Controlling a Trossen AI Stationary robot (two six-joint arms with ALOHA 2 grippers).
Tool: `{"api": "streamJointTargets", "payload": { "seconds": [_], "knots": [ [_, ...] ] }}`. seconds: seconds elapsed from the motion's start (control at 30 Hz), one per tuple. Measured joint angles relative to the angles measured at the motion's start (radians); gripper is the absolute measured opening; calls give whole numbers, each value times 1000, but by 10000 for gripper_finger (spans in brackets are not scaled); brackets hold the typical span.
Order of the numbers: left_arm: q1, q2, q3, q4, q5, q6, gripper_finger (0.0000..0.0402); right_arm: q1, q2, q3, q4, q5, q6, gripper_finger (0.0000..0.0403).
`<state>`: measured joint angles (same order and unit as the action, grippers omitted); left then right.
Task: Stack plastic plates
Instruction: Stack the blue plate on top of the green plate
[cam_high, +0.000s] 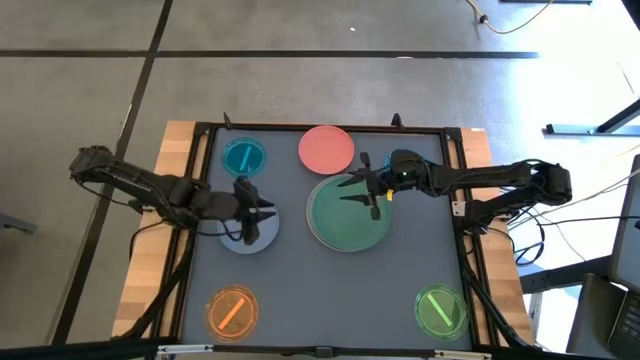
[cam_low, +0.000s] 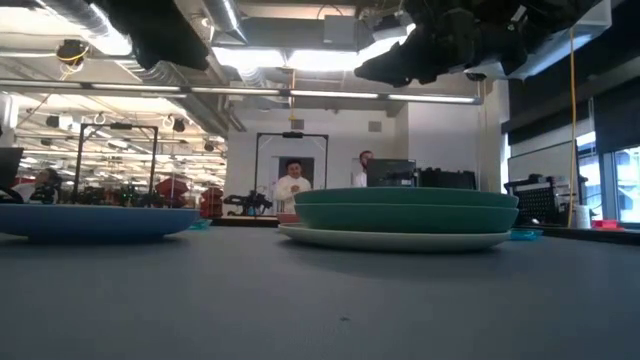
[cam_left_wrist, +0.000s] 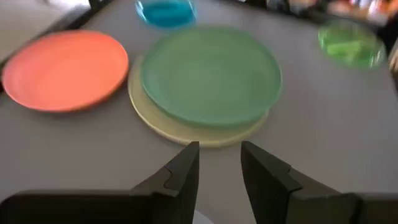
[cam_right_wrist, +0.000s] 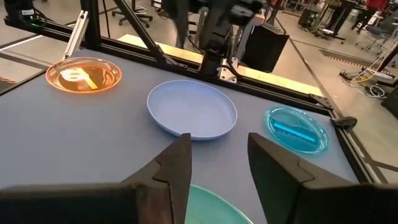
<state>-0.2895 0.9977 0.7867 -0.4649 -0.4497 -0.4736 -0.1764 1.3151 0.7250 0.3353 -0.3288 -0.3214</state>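
Between the right gripper's (cam_right_wrist: 214, 165) parted, empty fingers lies the far rim of the two stacked green plates (cam_high: 349, 212), which sit on a cream-white plate (cam_left_wrist: 186, 130) — the grey-blue plate (cam_right_wrist: 191, 109) is just ahead of these fingers, the teal (cam_right_wrist: 297, 129) and orange (cam_right_wrist: 83, 74) small plates farther off to either side. Over that grey-blue plate the left gripper (cam_left_wrist: 219, 163) hovers, fingers slightly apart and holding nothing — ahead of them lie the green-on-cream stack, the pink plate (cam_left_wrist: 65, 70) beside it, and the lime green plate (cam_left_wrist: 350, 42) beyond.

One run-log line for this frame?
stack: two green plates on cream plate | left gripper: open, over grey-blue plate | right gripper: open, above green plates
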Motion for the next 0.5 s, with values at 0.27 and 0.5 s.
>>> {"api": "streamJointTargets", "payload": {
  "seconds": [0.27,0.5],
  "knots": [
    [-73,161,118,-248,74,-121,112,0,0,0,-3,6,23,150],
    [-125,236,107,-344,154,-175,112,0,3,0,-2,6,51,150]
  ]
}}
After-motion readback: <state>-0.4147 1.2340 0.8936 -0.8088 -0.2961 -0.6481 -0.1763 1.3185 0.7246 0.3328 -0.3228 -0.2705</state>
